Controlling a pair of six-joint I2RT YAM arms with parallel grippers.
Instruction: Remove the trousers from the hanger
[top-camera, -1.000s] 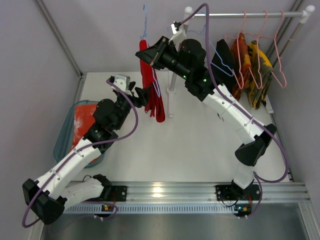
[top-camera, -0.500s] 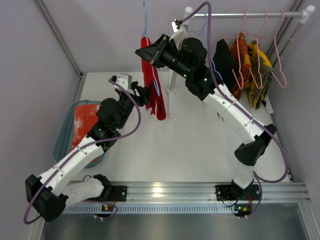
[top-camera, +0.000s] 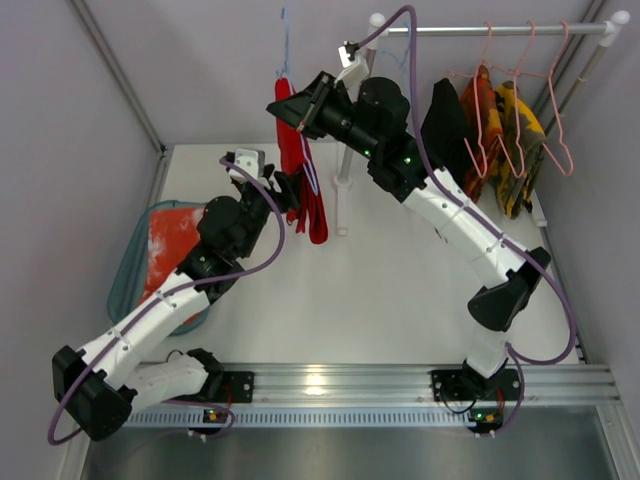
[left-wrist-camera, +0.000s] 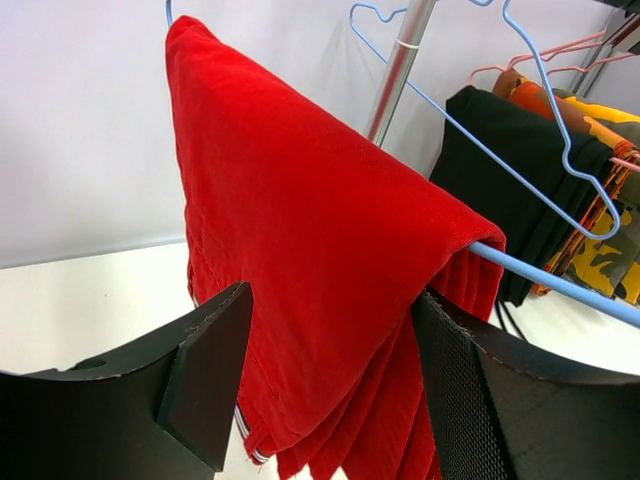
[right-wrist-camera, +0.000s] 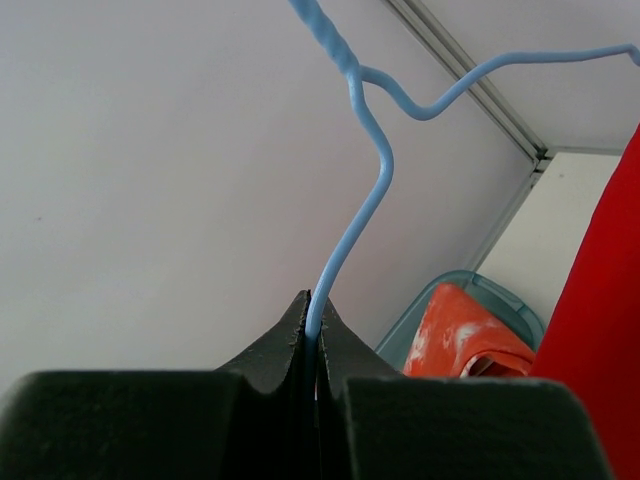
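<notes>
The white tabletop (top-camera: 400, 290) carries a clothes rail (top-camera: 480, 29) at its far right, hung with dark and yellow-and-orange garments. A teal basket (top-camera: 125, 275) sits at the left edge, and the blotched orange-red trousers (top-camera: 165, 250) already lie in it.

The bright red trousers (left-wrist-camera: 320, 250) are the pair left to free. They hang in the air over the far middle of the tabletop, folded across the bar of a blue wire hanger (left-wrist-camera: 540, 275), with their long axis running straight down.

The right claw (right-wrist-camera: 312, 310) is closed tight on the hanger's wire, just below the twisted neck, and holds it up clear of the rail.

The left claw (left-wrist-camera: 330, 370) is the nearer one to the cloth. It is open, a finger on each side of the hanging folds below the bar. Whether the pads press the cloth, I cannot tell.

The cloth lies dead ahead between the fingers, so the next move is probably to close there and draw the trousers off the bar.
</notes>
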